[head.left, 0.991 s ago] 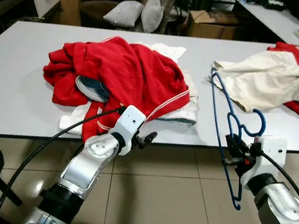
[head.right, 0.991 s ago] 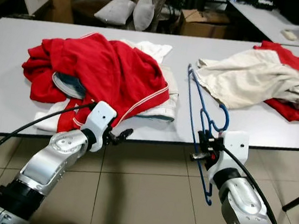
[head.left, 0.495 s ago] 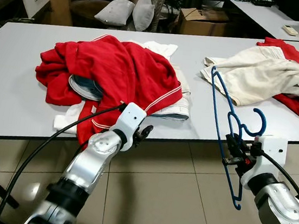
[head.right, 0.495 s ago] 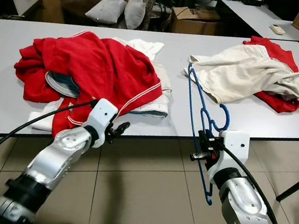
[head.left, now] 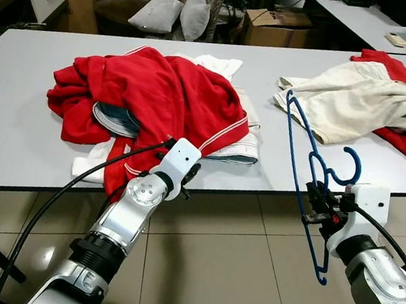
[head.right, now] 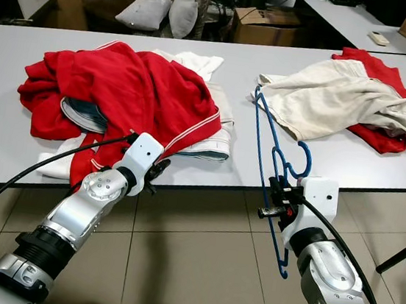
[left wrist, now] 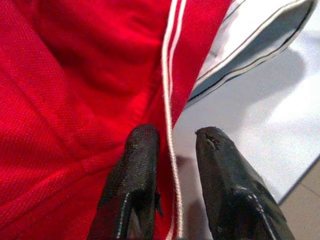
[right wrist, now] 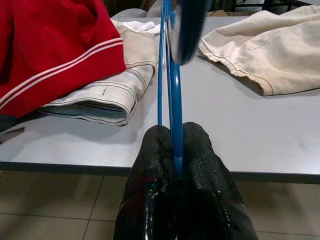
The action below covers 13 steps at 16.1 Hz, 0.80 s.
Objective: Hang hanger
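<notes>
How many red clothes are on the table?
2 that I can see: a big red top heaped on the table's left half, and a red garment under the beige clothes on the right. More may be hidden underneath.

You see a blue hanger (head.left: 311, 173), a red garment (head.left: 165, 95) with white stripes, cream trousers (head.left: 357, 104), and a pale grey desk (head.left: 12, 136).

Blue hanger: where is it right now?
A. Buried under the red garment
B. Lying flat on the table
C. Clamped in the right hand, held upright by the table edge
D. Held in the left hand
C: the right hand is shut on the blue hanger, which stands upright at the table edge, while the left hand is open at the red garment.
</notes>
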### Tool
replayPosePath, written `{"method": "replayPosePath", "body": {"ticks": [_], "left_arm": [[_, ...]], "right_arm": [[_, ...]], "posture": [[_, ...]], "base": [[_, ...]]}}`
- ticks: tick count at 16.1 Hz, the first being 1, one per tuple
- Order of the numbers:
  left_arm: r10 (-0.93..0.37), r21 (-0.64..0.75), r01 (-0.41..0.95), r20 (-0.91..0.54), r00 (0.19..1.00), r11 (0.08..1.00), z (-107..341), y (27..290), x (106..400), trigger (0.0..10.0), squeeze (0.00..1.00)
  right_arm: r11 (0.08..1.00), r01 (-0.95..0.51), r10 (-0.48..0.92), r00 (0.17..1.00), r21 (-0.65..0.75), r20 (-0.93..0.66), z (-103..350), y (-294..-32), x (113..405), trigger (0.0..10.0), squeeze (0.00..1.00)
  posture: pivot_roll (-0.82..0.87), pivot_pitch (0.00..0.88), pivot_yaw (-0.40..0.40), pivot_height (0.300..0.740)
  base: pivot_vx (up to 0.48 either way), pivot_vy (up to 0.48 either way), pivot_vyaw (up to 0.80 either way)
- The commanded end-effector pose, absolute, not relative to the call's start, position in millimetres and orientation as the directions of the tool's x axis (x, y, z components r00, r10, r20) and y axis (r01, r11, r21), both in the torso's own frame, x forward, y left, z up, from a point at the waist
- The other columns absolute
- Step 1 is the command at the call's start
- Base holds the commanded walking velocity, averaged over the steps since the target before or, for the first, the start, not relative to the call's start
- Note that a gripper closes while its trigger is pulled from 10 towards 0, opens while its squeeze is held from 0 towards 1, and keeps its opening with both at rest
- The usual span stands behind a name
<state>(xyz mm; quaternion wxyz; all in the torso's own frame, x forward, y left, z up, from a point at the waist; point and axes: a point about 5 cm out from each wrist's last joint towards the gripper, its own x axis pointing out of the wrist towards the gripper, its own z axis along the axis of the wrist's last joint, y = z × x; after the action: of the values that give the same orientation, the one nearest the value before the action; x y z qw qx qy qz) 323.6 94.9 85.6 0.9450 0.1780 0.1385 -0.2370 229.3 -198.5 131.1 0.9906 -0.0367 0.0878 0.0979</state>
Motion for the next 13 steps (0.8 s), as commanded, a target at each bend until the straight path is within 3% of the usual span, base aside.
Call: {"method": "replayPosePath", "body": {"ticks": [1, 13], "left_arm": [[-0.401, 0.301, 0.495, -0.324, 0.857, 0.815, 92.3, 93.6, 328.9, 0.0, 0.00], [-0.485, 0.173, 0.534, -0.257, 0.836, 0.828, 102.8, 97.8, 327.1, 0.0, 0.00]], "right_arm": [[0.976, -0.206, 0.192, 0.968, -0.073, -0.162, 136.4, -198.3, 231.1, 10.0, 0.00], [0.976, -0.210, 0.197, 0.966, -0.065, -0.166, 133.1, -198.7, 232.9, 10.0, 0.00]], "posture": [[-0.09, 0.000, 0.027, 0.740], [-0.06, 0.000, 0.036, 0.740]], "base": [[0.000, 0.000, 0.00], [0.000, 0.000, 0.00]]}}
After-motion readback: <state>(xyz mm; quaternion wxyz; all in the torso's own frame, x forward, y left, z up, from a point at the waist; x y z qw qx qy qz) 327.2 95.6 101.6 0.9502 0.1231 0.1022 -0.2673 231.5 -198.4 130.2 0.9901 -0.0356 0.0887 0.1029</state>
